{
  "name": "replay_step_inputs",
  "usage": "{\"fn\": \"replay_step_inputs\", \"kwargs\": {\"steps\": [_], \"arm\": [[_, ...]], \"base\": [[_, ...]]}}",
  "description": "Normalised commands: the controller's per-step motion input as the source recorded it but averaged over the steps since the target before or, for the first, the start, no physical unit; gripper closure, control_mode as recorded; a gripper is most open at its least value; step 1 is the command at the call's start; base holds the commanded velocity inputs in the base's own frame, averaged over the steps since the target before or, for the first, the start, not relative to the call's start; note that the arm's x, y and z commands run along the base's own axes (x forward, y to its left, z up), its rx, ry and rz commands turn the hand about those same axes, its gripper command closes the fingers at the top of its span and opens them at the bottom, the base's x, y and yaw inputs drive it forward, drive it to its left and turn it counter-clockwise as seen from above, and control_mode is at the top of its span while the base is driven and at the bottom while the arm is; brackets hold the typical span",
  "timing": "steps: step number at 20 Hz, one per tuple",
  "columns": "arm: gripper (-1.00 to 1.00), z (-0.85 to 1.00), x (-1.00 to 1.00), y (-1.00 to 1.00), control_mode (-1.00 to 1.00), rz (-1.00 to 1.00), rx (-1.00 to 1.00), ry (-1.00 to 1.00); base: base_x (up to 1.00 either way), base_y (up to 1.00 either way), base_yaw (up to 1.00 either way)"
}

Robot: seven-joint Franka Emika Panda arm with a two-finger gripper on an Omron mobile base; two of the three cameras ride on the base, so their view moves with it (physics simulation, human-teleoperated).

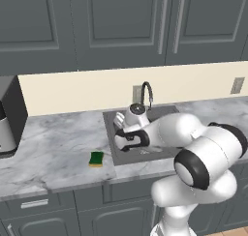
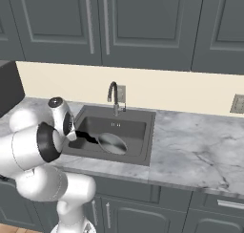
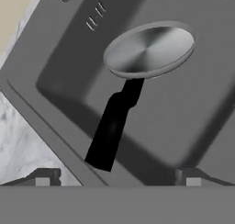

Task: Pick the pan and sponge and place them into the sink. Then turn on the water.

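The silver-grey pan (image 3: 149, 48) lies inside the dark sink (image 3: 69, 58), its black handle (image 3: 112, 131) pointing toward the sink's near left rim. In the right base view the pan (image 2: 113, 143) rests on the basin floor. My gripper (image 3: 115, 177) hovers over the end of the handle, open, with its fingertips (image 3: 43, 177) wide apart and nothing between them. The green and yellow sponge (image 1: 96, 158) lies on the marble counter just left of the sink (image 1: 109, 128). The dark gooseneck faucet (image 2: 113, 96) stands at the rear, with no stream under its spout.
A dark appliance (image 1: 7, 124) stands at the counter's far left. Grey wall cabinets (image 2: 143, 22) hang above. Bare marble counter (image 2: 200, 146) stretches right of the sink. My arm's elbow (image 1: 203, 157) bulks over the counter's front edge.
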Motion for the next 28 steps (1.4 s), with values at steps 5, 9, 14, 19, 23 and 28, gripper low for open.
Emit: {"fn": "replay_step_inputs", "kwargs": {"steps": [5,9,14,19,23,28], "arm": [[-1.0,0.41,-0.32,0.06,-1.0,0.11,-0.01,0.01],[-1.0,0.24,-0.29,0.09,-1.0,0.16,-0.05,0.02],[-1.0,0.05,-0.28,0.2,-1.0,0.15,-0.06,0.0],[-1.0,0.07,-0.17,0.27,-1.0,0.16,-0.06,0.01],[-1.0,0.14,-0.07,0.18,-1.0,0.18,-0.04,0.03],[-1.0,0.07,-0.14,0.21,-1.0,0.2,-0.05,0.02]], "base": [[0.0,0.0,0.0],[0.0,0.0,0.0],[0.0,0.0,0.0],[0.0,0.0,0.0],[0.0,0.0,0.0],[0.0,0.0,0.0]]}}
